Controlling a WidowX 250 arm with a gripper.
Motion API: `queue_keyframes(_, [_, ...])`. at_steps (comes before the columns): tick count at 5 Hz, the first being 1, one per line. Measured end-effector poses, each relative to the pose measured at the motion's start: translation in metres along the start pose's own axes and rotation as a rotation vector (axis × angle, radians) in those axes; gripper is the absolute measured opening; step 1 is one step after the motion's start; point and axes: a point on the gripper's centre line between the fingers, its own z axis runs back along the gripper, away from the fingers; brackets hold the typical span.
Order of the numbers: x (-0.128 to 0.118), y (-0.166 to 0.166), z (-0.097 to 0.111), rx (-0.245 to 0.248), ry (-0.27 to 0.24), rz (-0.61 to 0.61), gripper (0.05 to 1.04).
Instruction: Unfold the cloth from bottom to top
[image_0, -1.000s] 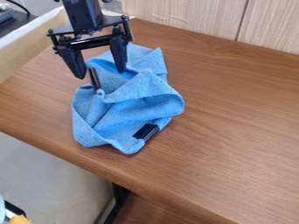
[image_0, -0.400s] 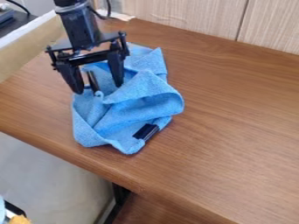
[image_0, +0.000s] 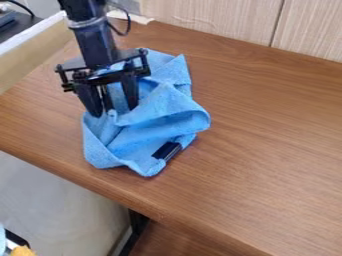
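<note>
Down and nearer came the claw (image_0: 114, 108), its fingers narrowing yet still apart around a fold of the cloth (image_0: 160, 129), bunched on the table's (image_0: 267, 130) left! A pinch looked next, before any unfolding.

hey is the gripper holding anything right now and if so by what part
Nothing looks held: the gripper is open, its fingertips apart at the rumpled blue cloth.

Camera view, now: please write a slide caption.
Open black gripper at a crumpled blue cloth on a brown table.
</note>
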Motion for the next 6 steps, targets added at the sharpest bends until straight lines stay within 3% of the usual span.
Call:
queue_keyframes(1, [-0.001, -0.005, 0.011, -0.032, -0.034, -0.015, 0.368])
queue_keyframes(2, [-0.006, -0.008, 0.012, -0.052, -0.020, -0.027, 0.181])
queue_keyframes(3, [-0.007, -0.004, 0.012, -0.059, -0.008, -0.018, 0.109])
queue_keyframes(4, [-0.005, -0.007, 0.016, -0.060, -0.011, -0.021, 0.102])
queue_keyframes(6, [0.030, -0.061, 0.019, -0.095, 0.016, -0.079, 0.102])
